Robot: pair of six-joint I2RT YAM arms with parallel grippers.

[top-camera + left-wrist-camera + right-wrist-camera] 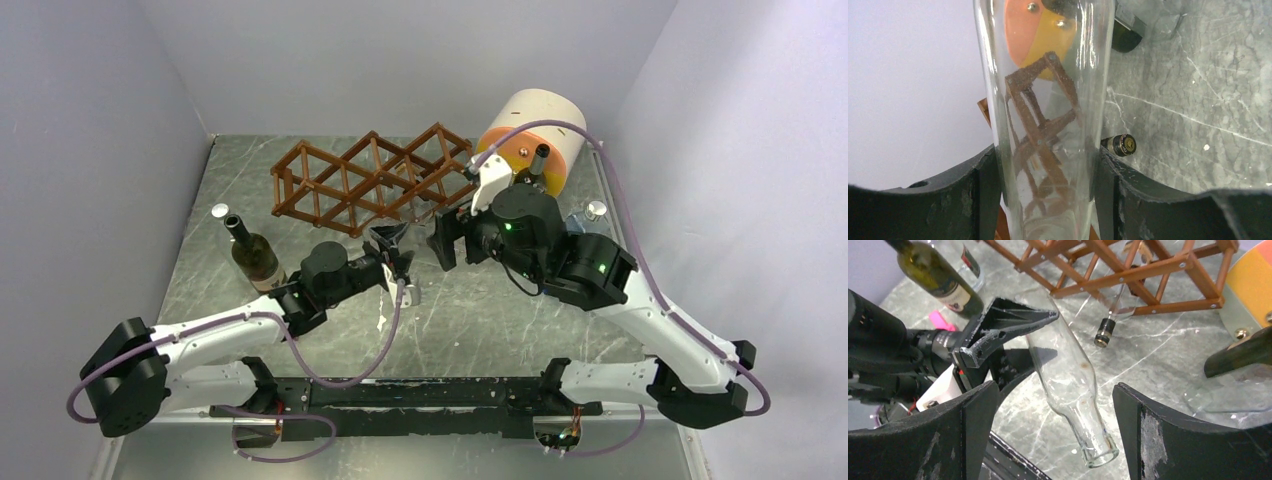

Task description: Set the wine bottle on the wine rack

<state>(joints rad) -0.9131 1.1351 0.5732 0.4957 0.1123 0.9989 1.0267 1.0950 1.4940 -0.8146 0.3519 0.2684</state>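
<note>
Where the dial sits: middle of the table in the overhead view, 12 o'clock toward the back wall.
Wine bottle (pixel 1068 375): clear glass, uncapped, held at the dial's middle and tilted, open mouth toward 6 o'clock and base toward 12 o'clock. It is off the wine rack, on its near side. Whether the base touches the slats cannot be told.
Left gripper (pixel 392 248): clamped across the body of the wine bottle, one black finger (pixel 973 195) on each side of the glass.
Right gripper (pixel 447 238): at 3 o'clock of the left gripper, fingers spread wide and holding nothing. In its own camera the neck of the wine bottle lies between them with a gap on both sides.
Wine rack (pixel 370 180): reddish-brown wooden lattice of diamond cells, at 12 o'clock on the table (pixel 480 310).
Capped bottle (pixel 1108 330): black-capped neck sticking out of the wine rack's lower edge toward 6 o'clock.
Green bottle (pixel 255 258): dark glass with a label, upright at 9 o'clock, near the wine rack.
Silver cap (pixel 219 211): at 10 o'clock, just behind the green bottle.
Cylinder (pixel 530 135): cream, orange and yellow, at 1 o'clock, just beside the wine rack's right end.
Dark bottle (pixel 540 158): neck showing against the cylinder's face.
Second silver cap (pixel 596 209): at 3 o'clock, behind the right arm.
</note>
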